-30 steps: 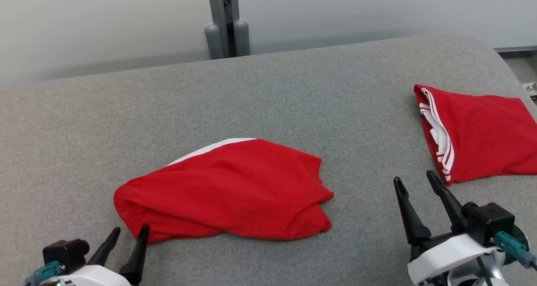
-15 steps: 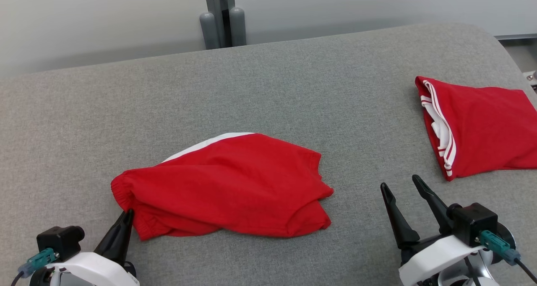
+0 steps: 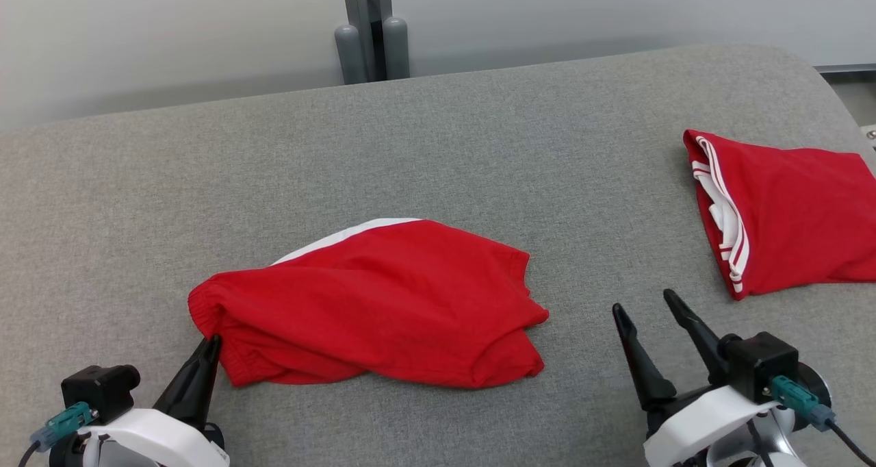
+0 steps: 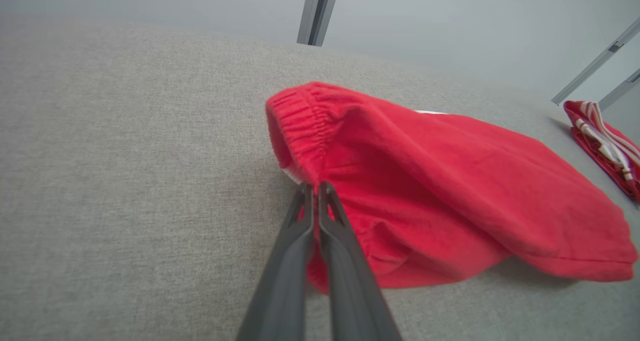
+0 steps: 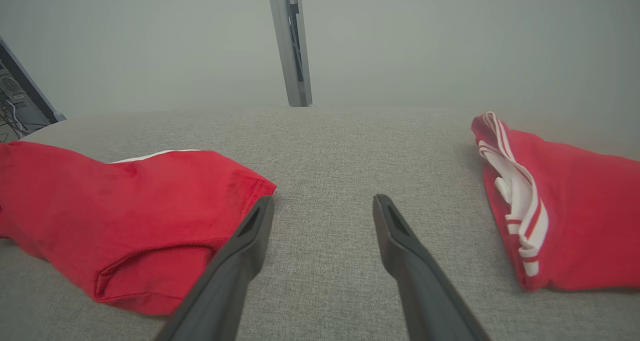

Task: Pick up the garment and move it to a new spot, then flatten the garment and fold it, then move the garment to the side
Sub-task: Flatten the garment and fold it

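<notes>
**Left gripper clamped on red garment's waistband; right gripper spread and empty**

Nearest the robot, the left gripper point(image 3: 209, 344) sits low at the left, its white wrist cut off by the frame's bottom edge. Its two dark fingers are pressed together, pinching the gathered elastic edge of the red garment point(image 3: 383, 296). In the left wrist view a sliver of red cloth shows between the fingers; how much fabric is caught cannot be made out.

The right gripper point(image 3: 642, 303) sits at the lower right, fingers wide apart and pointing away from the robot, holding nothing. It is above bare grey table point(image 3: 479, 145), with the garment's hem just to its left.

The garment lies crumpled mid-table, a white band showing along its far edge. Its underside folds are hidden.

Further right, well apart, a second red garment with white stripes point(image 3: 794, 220) lies flat, cut off by the frame edge. Nothing lies between the two garments.

At the far edge stands a grey post point(image 3: 366, 29) against a pale wall.
</notes>
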{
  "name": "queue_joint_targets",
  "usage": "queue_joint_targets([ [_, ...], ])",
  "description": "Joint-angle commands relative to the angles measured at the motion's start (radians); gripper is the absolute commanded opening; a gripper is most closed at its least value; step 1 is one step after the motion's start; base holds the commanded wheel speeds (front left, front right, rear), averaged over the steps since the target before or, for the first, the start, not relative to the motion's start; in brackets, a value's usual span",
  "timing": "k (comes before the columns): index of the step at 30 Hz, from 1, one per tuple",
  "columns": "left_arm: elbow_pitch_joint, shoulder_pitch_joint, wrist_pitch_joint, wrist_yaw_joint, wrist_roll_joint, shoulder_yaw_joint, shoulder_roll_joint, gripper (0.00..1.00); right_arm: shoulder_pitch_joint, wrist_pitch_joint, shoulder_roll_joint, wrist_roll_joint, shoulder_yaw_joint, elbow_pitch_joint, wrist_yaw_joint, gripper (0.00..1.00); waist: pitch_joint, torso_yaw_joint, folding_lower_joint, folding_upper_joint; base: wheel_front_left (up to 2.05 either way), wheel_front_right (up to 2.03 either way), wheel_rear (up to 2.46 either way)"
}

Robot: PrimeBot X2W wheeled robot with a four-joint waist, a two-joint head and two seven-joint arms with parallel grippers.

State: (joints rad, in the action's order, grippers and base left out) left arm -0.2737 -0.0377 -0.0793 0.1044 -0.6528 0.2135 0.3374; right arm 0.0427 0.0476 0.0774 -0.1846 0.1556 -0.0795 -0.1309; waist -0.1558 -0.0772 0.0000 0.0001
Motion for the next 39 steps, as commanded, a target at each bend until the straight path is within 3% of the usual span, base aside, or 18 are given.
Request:
queue_joint_targets([
  [1, 0.009, -0.019, -0.001, 0.001, 0.002, 0.001, 0.009, 0.0, 0.002, -0.009, 0.018, -0.004, 0.026, -0.01, 0.0, 1.0, 0.002, 0.002, 0.0, -0.0001, 0.0, 0.0, 0.0],
  [11, 0.089, -0.026, 0.006, 0.002, 0.015, 0.02, 0.018, 0.0, -0.013, -0.008, 0.039, -0.032, 0.111, -0.054, 0.0, 1.0, 0.012, 0.009, 0.0, -0.0001, 0.0, 0.0, 0.0],
  [15, 0.207, -0.028, 0.048, -0.008, 0.028, 0.043, 0.03, 0.0, -0.018, -0.003, 0.035, -0.039, 0.113, -0.064, 0.0, 1.0, 0.023, 0.011, 0.0, -0.0001, 0.0, 0.0, 0.0],
  [25, 0.616, 0.022, 0.3, -0.046, -0.03, 0.098, 0.087, 0.0, -0.03, 0.009, 0.032, -0.045, 0.096, -0.073, 0.0, 1.0, 0.066, -0.001, 0.0, -0.0001, 0.0, 0.0, 0.0],
  [32, 0.821, 0.002, 0.364, -0.049, -0.072, 0.1, 0.104, 0.0, -0.04, 0.015, 0.022, -0.041, 0.082, -0.067, 0.0, 1.0, 0.082, -0.014, 0.0, -0.0001, 0.0, 0.0, 0.0],
  [36, 0.888, -0.063, 0.385, -0.043, -0.084, 0.101, 0.102, 0.0, -0.036, 0.019, 0.015, -0.038, 0.072, -0.055, 0.0, 1.0, 0.077, -0.031, 0.0, -0.0001, 0.0, 0.0, 0.0],
  [39, 0.857, -0.13, 0.393, -0.045, -0.06, 0.092, 0.101, 0.0, -0.021, 0.023, 0.01, -0.039, 0.069, -0.048, 0.0, 1.0, 0.067, -0.053, 0.0, -0.0001, 0.0, 0.0, 0.0],
])
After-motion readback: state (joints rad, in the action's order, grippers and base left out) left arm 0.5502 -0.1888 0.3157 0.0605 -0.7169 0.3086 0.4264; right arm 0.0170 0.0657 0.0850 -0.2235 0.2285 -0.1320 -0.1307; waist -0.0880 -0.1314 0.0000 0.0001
